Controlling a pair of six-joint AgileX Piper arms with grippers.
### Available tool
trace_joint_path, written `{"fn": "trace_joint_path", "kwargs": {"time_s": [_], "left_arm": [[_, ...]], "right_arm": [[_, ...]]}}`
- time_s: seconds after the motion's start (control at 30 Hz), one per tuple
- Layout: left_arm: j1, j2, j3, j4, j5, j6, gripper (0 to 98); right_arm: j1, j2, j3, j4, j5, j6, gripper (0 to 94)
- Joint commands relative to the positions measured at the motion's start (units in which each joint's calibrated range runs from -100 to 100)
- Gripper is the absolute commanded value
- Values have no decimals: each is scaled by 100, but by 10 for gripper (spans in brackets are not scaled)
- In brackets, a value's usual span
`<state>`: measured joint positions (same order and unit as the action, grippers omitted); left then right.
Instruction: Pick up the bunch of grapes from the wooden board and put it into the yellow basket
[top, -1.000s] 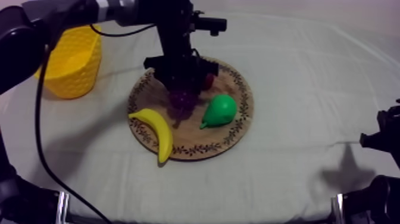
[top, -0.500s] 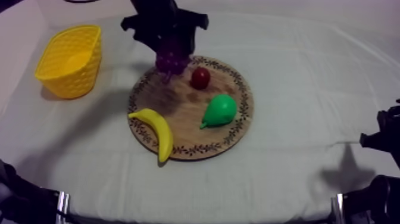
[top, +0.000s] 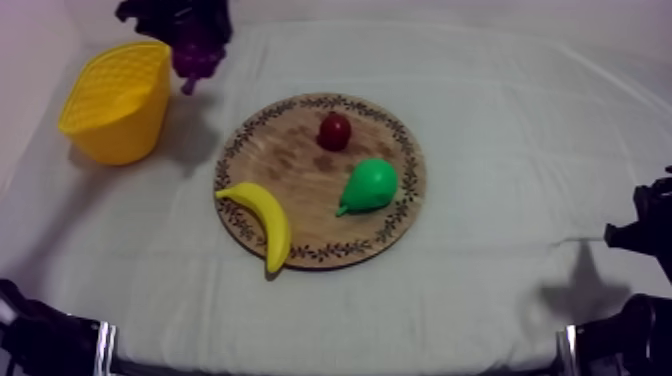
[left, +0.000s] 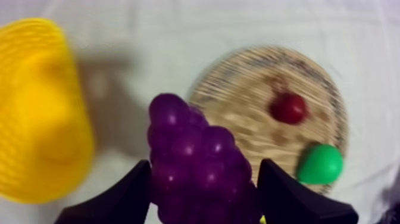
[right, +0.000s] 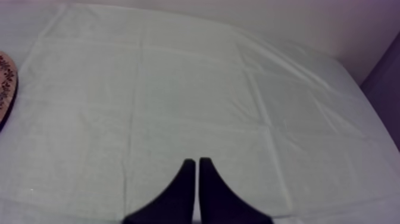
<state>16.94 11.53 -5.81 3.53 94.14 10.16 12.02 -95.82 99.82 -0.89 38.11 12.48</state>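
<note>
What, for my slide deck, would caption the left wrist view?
Left gripper shut on grapes, above the cloth between basket and board.

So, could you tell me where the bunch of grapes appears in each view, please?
Top view: bunch of grapes at upper left, just right of the yellow basket.
Left wrist view: between the left pincer fingers, over cloth between basket and wooden board.
Right wrist view: cloth ahead of the shut right pincer.
Shared landmark: the board's patterned rim.
</note>
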Motion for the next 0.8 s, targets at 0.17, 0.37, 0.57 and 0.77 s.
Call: {"fn": "trace_joint_path", "kwargs": {"time_s": [0.17, 0.37, 0.57, 0.77], "left_arm": [[-1108, -14, -12, -112, 44, -385, 550], [-1566, 88, -179, -230, 129, -540, 551], [-1827, 225, -464, -270, 249, -646, 554], [-1910, 491, -550, -275, 251, -685, 561]], "right_arm": [[0, -2, -5, -1, 4, 0, 3], [0, -2, -5, -1, 4, 0, 3], [0, -2, -5, -1, 4, 0, 3], [0, -2, -5, -1, 4, 0, 3]]}}
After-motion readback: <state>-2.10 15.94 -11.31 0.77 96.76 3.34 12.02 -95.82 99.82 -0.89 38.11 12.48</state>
